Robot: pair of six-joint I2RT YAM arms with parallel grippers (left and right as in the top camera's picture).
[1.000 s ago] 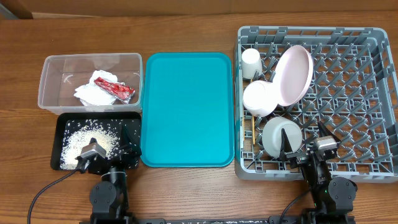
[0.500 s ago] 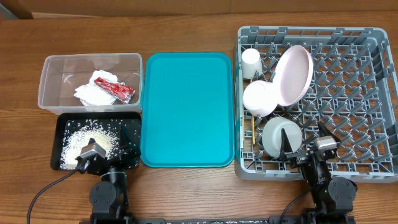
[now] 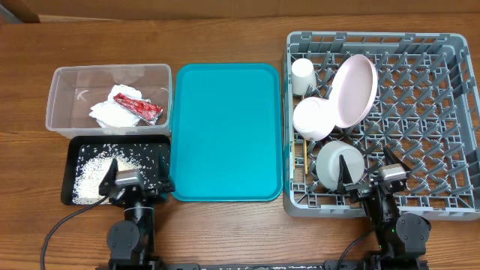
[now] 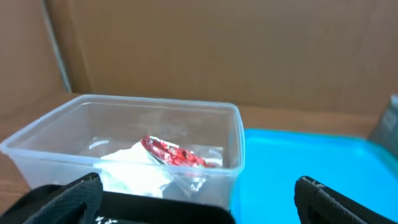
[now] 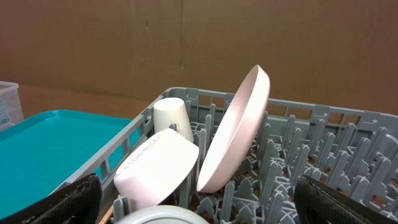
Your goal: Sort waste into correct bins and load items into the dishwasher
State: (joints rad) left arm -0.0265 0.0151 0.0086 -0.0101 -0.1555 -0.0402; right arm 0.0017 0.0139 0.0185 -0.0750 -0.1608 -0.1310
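The clear tub [image 3: 75,75] holds the red wrapper [image 3: 139,107] and white tissue [image 3: 109,114]; both show in the left wrist view, wrapper [image 4: 171,152] and tissue [image 4: 127,155]. Rice [image 3: 97,169] lies in the black tray [image 3: 71,196]. The grey rack [image 3: 435,112] holds the pink plate [image 3: 354,90], a white bowl [image 3: 313,118], the white cup [image 3: 303,75], a pale bowl [image 3: 337,163] and a chopstick [image 3: 306,159]. My left gripper [image 3: 131,176] is open and empty over the black tray's near right part. My right gripper [image 3: 371,180] is open and empty at the rack's front edge.
The teal tray [image 3: 225,131] lies between the bins and the rack, with nothing on it. The right wrist view shows the pink plate [image 5: 239,124] leaning upright, the cup [image 5: 173,118] and the white bowl [image 5: 155,168]. Brown cardboard stands behind the table.
My left gripper has shifted a little to the right over the black tray. The right arm and all objects have not moved.
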